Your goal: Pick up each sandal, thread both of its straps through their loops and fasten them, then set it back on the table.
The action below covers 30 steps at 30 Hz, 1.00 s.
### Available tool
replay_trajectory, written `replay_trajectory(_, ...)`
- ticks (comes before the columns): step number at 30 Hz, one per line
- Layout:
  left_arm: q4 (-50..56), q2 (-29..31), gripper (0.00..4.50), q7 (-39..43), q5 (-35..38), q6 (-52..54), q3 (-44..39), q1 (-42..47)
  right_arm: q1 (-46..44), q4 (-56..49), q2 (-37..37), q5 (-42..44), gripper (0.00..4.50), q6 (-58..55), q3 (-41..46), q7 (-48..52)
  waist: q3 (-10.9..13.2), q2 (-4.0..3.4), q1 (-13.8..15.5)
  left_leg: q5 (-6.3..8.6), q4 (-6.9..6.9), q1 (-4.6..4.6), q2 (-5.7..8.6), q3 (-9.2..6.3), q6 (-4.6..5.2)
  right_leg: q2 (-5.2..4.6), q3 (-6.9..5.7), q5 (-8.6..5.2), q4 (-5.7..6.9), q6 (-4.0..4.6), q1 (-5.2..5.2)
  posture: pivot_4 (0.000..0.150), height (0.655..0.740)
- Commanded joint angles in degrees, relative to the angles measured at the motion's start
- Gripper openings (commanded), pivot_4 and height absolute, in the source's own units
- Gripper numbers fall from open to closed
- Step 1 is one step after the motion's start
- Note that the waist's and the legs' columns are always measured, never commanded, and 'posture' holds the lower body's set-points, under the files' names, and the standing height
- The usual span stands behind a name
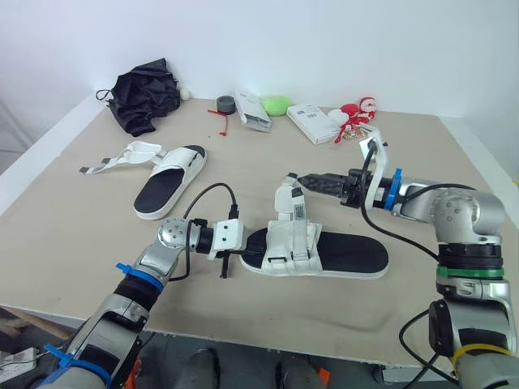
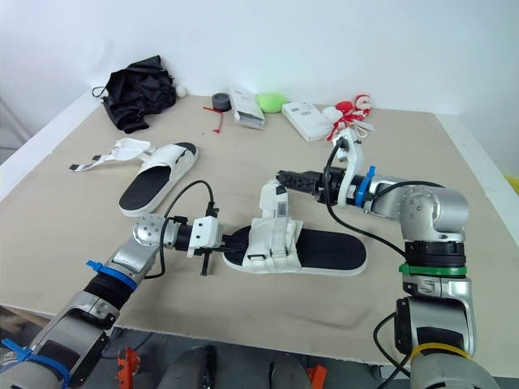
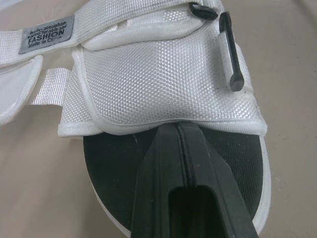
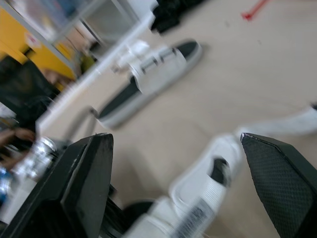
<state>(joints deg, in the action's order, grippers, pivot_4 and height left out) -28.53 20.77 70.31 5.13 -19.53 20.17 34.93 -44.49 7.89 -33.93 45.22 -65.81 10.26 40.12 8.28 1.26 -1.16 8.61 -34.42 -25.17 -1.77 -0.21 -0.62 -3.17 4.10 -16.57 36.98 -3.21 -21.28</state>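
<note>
On my left the far sandal [image 1: 166,185] lies flat on the worktop [image 1: 73,215], well apart from both arms. Its loose strap [image 1: 101,166] trails out to the side, so I judge it is waiting its turn.

Next comes my left claw [image 3: 177,131], fingers together, lying low along the black footbed of the near sandal [image 1: 349,255] with its tip just at the edge of the white mesh upper [image 3: 163,84]. I read that as a pin. It seems to weigh the sole down at one end so the shoe cannot slide or lift while the other arm pulls on the webbing. The left wrist view also shows a black plastic loop [image 3: 230,49] on the side of the upper. It looks free, with no strap through it that I can see.

The near sandal rests on the worktop in front of me, between the two arms. Its two straps [image 1: 290,203] stand up from the upper, unfastened, which puts their free ends within reach from the right.

My right claw [image 1: 302,180] comes in level from the right, fingers spread wide, just beside the top of those straps. In the right wrist view the white webbing sits in the gap between the fingers, not yet gripped. The wide gap suits closing on the strap end, and I judge that is the step in hand.
</note>
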Motion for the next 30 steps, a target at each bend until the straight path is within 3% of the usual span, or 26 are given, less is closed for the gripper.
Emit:
replay_trajectory(1,-5.97,1.21,0.0,0.38,-5.7,3.15,3.86,-3.2,0.14,1.61,0.16,-8.92,4.42,5.64,-9.21,-0.13,0.01,-0.02,-0.01,0.0,0.0,0.0,0.0,0.0,0.0,-0.01,0.0,0.0,0.0,0.0,-0.02,0.15,0.738)
replay_trajectory(8,-5.48,1.57,0.0,0.36,-5.73,3.21,3.81,-3.69,-1.35,3.58,1.27,-10.73,4.42,7.67,-11.15,2.99,0.03,-0.06,0.0,0.0,0.0,-0.02,0.02,0.02,0.0,-0.01,-0.01,0.04,0.0,0.06,-0.02,0.15,0.738)
replay_trajectory(9,-5.43,1.58,0.0,0.34,-5.73,3.21,3.82,-3.77,-1.56,3.78,1.52,-10.79,3.88,7.82,-11.0,3.16,0.03,-0.06,0.0,0.0,0.0,0.0,0.03,0.02,0.0,-0.01,0.0,0.04,0.0,0.05,-0.02,0.15,0.738)
replay_trajectory(11,-5.29,1.6,0.0,0.32,-5.72,3.22,3.83,-3.93,-1.84,4.0,1.85,-10.75,3.75,8.19,-10.63,3.58,0.03,-0.06,0.0,0.0,0.0,0.0,0.02,0.02,0.0,0.0,0.0,0.03,0.0,0.04,-0.02,0.15,0.738)
replay_trajectory(15,-5.04,1.56,0.0,0.19,-5.68,3.35,3.86,-4.15,-1.97,3.87,1.91,-11.14,2.49,8.65,-10.65,4.49,0.03,-0.06,0.0,0.0,0.0,0.0,0.02,0.0,0.0,0.02,-0.01,0.04,0.0,0.04,-0.01,0.15,0.738)
replay_trajectory(16,-4.99,1.53,0.0,0.14,-5.69,3.4,3.87,-4.18,-1.96,3.96,1.94,-11.27,1.7,8.8,-10.64,4.63,0.03,-0.06,0.0,0.0,0.0,0.0,0.02,0.0,0.0,0.02,-0.01,0.04,0.0,0.03,-0.01,0.15,0.738)
replay_trajectory(17,-4.82,1.6,0.0,0.15,-5.65,3.46,3.85,-4.29,-1.92,3.9,2.08,-11.22,1.41,8.82,-10.48,4.8,0.03,-0.06,0.0,0.0,0.0,0.0,0.02,0.0,0.0,0.02,-0.01,0.03,0.0,0.03,-0.01,0.15,0.738)
replay_trajectory(18,-4.68,1.64,0.0,0.15,-5.63,3.51,3.84,-4.38,-1.86,3.82,2.15,-11.21,1.41,8.86,-10.4,4.92,0.03,-0.06,0.0,0.0,0.0,0.0,0.02,0.0,0.0,0.02,-0.01,0.03,0.0,0.03,-0.01,0.15,0.738)
replay_trajectory(21,-4.43,1.76,0.0,0.17,-5.59,3.64,3.8,-4.54,-1.55,3.4,2.21,-11.14,0.1,8.95,-10.37,5.2,0.03,-0.06,0.01,0.0,0.0,0.0,0.02,0.01,0.0,0.01,-0.01,0.04,0.0,0.04,-0.01,0.15,0.738)
replay_trajectory(30,-4.2,1.99,0.0,0.05,-5.56,3.86,3.7,-4.46,-1.8,6.82,1.77,-14.61,0.03,9.67,-11.06,3.43,0.03,-0.06,0.0,0.0,0.0,0.0,0.02,0.0,0.0,0.03,-0.01,0.04,0.0,0.05,-0.01,0.15,0.738)
